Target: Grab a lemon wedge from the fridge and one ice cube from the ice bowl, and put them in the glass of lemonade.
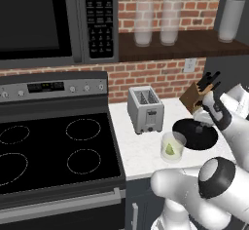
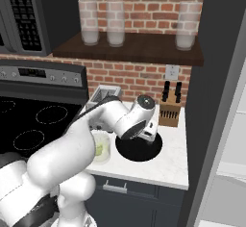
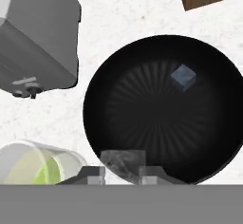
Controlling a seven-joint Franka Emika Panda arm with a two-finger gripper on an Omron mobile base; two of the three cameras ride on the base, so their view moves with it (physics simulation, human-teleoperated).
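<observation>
Nearest you, the pincer [image 3: 122,174] pinches an ice cube [image 3: 123,161] above the ice bowl's [image 3: 142,123] near rim. Another cube [image 3: 183,77] lies inside. The lemon wedge [image 1: 169,149] sits in the glass of lemonade [image 1: 173,146] on the worktop [image 1: 141,148].

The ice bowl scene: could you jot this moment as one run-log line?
end effector: shut on ice cube, above ice bowl | second cube: in bowl | lemon wedge: in glass of lemonade
</observation>
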